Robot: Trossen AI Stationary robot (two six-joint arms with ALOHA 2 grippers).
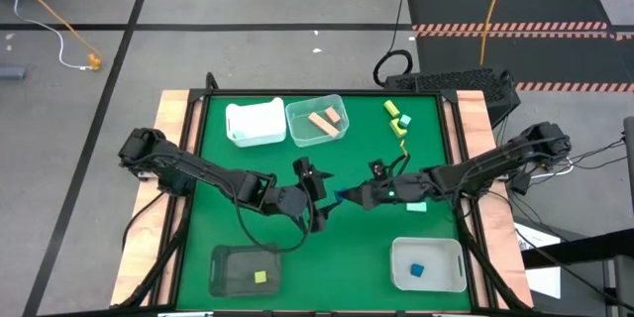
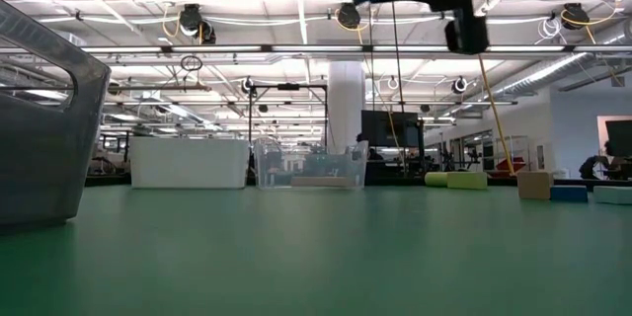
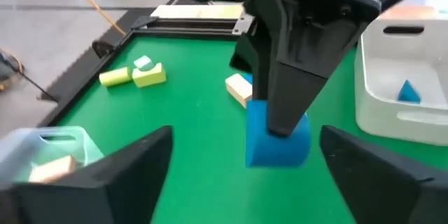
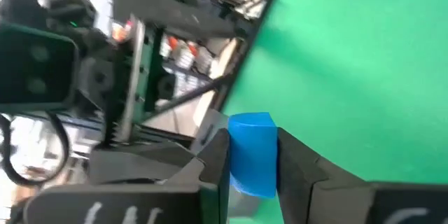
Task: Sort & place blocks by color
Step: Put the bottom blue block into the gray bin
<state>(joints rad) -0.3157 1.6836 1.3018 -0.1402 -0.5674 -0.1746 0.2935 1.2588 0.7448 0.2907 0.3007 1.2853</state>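
- Blue block (image 3: 276, 134), a small rounded plastic piece, hangs in mid-air over the middle of the green table (image 1: 327, 258), pinched between the two dark fingers of the right gripper (image 4: 252, 164).
- The right gripper's fingers are clamped on the blue block's two sides, seen plainly in the right wrist view; from above, this gripper sits just right of the table's centre.
- The left gripper (image 3: 241, 164) faces it from close by, its jaws spread wide on either side of the block and touching nothing.
- Judged from this, the step in hand is a handover of the blue piece between the arms, with the right arm now carrying it.
- A white rectangular bin (image 1: 428, 265) at the near right corner already holds one blue piece (image 1: 417, 269), so it is likely the destination.
- The next move probably calls for the right arm to draw back clear of the left fingers, swing over that bin and lower before letting go.
- Elsewhere lie yellow-green blocks (image 1: 396, 119) at the far right, tan bars (image 1: 327, 119) in a clear bin (image 1: 317, 137), and one yellow-green cube (image 1: 261, 277) in a dark bin (image 1: 226, 269).
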